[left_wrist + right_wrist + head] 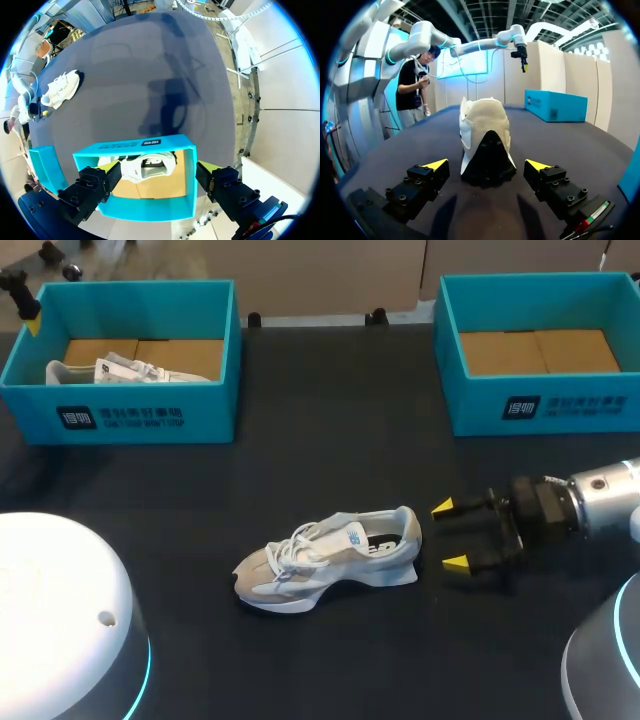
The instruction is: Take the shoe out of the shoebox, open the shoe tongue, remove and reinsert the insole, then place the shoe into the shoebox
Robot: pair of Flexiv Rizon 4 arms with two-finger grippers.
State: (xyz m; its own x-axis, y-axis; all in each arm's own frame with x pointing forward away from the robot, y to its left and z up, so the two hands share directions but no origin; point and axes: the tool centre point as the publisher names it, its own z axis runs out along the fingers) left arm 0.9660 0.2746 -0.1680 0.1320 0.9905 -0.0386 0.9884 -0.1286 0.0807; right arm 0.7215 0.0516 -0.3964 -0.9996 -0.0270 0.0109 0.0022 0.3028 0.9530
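White sneaker (330, 558) lies centre frame on the tabletop (330, 440); right gripper (450, 535), spread and empty, sits just behind its heel. Likely light and soft-topped; grasp the stiffer heel.

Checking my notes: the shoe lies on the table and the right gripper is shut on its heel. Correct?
No. The shoe lies on the table, but the right gripper is open, short of its heel; the head view shows the gap.

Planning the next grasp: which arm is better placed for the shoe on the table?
Right. The right gripper is open just behind the heel of the shoe; the left gripper hovers over the left shoebox.
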